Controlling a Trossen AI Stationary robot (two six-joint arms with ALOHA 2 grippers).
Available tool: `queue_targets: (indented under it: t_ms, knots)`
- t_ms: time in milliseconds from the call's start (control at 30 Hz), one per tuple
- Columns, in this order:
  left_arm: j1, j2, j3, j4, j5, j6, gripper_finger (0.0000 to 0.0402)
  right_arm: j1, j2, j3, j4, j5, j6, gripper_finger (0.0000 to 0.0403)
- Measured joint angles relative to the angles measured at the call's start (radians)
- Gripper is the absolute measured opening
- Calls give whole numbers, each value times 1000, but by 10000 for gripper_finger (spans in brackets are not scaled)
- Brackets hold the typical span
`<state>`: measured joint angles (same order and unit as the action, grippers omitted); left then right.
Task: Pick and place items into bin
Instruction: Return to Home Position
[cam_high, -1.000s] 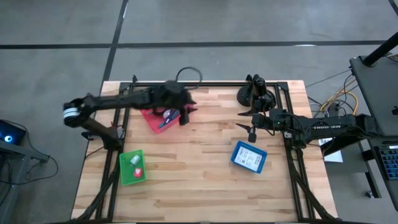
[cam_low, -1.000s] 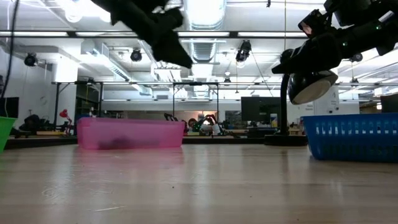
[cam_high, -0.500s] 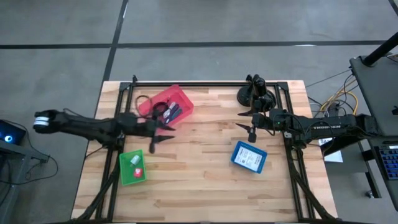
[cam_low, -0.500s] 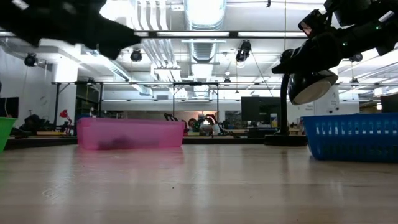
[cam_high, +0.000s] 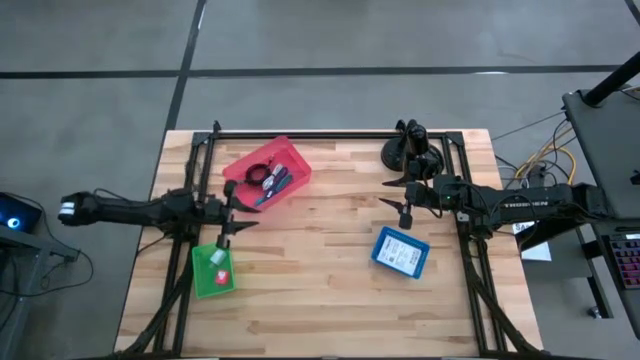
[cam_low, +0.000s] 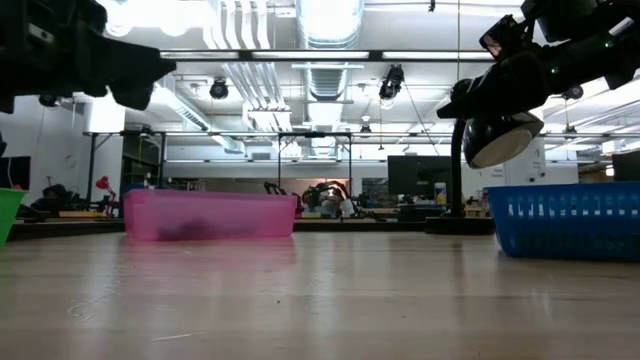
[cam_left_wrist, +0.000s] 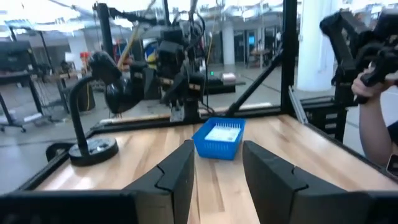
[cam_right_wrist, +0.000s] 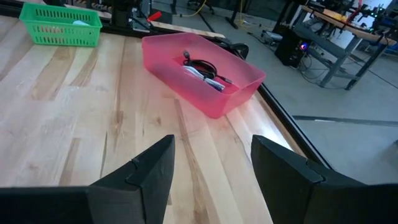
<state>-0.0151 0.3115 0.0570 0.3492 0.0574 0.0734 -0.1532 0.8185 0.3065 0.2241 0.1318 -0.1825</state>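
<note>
Lying tangled inside the translucent red bin (cam_right_wrist: 214, 99): black and white cables (cam_right_wrist: 202, 67).

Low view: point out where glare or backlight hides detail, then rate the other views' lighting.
Low view: ceiling lights glare, so the left gripper reads as a dark silhouette; right wrist view: even light, cables in the red bin plain; high view: even light, no glare.
</note>
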Motion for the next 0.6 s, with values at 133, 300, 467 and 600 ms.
queue_targets:
  t_ms: [133,300,467,600]
  knots:
    - [0,-112,-19,-122,-1,13,121,0,0,0,-1,0,0,199]
    - [0,-238,-33,-235,-19,18,121,0,0,0,-2,0,0,199]
    - [0,-282,-48,-291,-122,19,102,0,0,0,-1,0,1,199]
    - [0,-244,-48,-295,-153,11,48,0,0,0,-1,0,86,199]
